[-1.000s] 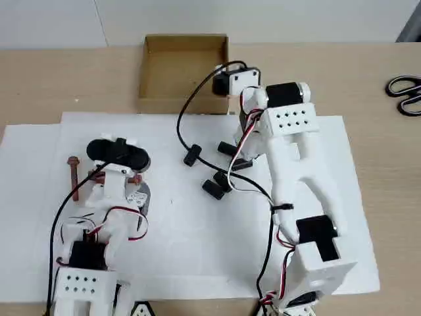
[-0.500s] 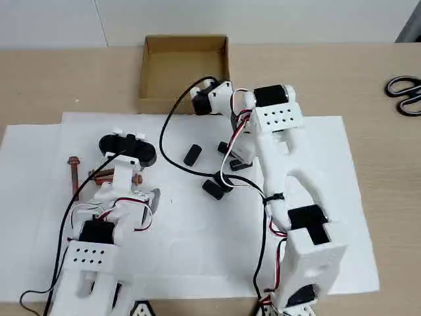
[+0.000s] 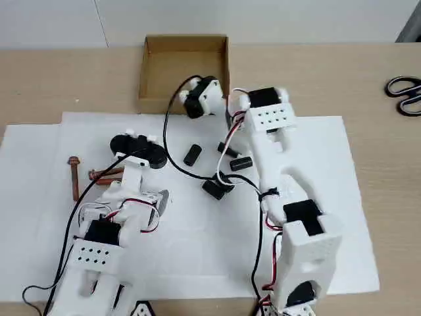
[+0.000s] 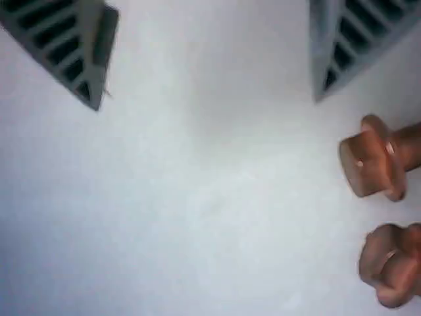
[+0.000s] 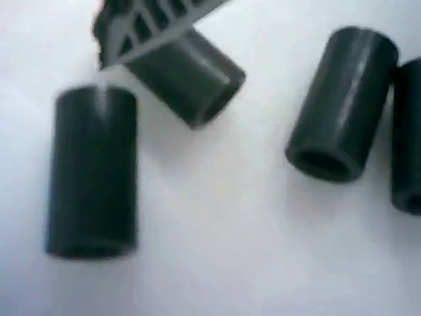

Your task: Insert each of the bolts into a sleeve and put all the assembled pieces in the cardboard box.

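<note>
hidden: two copper-brown metal bolts [image 4: 368,158] cut off at the frame edge, heads alone visible
third bolt [image 3: 74,178]: flat on the white paper sheet [image 3: 197,263], long axis toward the far edge, head farthest
brown cardboard box [image 3: 184,66]: open top, bare floor, on the tan surface [image 3: 66,79]
black cylindrical sleeves [image 3: 192,155]: five on their sides, differently turned
left claw [image 4: 205,92]: wide, holding nothing, beside the bolt heads
right claw [image 5: 141,29]: above the sleeves, opening cannot be told

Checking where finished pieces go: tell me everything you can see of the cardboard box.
The cardboard box is a shallow, open-topped brown tray with low walls, lying flat on the wooden table at the far edge of the white sheet. Its visible floor holds nothing. The right arm's wrist covers its near right corner.
</note>
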`<state>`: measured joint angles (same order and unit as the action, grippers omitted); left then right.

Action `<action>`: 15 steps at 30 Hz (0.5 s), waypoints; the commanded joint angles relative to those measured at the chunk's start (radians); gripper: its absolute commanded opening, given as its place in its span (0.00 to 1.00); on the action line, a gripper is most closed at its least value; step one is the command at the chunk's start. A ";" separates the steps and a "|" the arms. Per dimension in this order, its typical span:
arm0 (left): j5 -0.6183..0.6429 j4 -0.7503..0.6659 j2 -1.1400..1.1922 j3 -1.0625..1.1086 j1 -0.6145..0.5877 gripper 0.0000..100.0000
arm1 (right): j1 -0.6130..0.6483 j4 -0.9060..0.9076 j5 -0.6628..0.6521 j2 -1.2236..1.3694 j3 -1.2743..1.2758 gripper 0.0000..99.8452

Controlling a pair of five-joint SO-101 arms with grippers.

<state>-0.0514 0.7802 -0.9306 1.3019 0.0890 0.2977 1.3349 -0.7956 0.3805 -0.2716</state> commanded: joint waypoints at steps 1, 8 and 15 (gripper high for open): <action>-0.009 -0.026 -0.006 -0.002 0.011 0.20 | 0.036 -0.021 -0.017 0.012 -0.043 0.16; -0.008 -0.026 -0.006 -0.002 0.011 0.20 | 0.054 -0.064 -0.012 0.084 -0.043 0.16; -0.008 -0.026 -0.006 -0.002 0.011 0.20 | 0.053 -0.094 -0.018 0.139 -0.043 0.16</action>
<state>-0.0575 0.7741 -0.9306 1.3019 0.0951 0.3498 1.2674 -0.8078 0.5186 -0.2716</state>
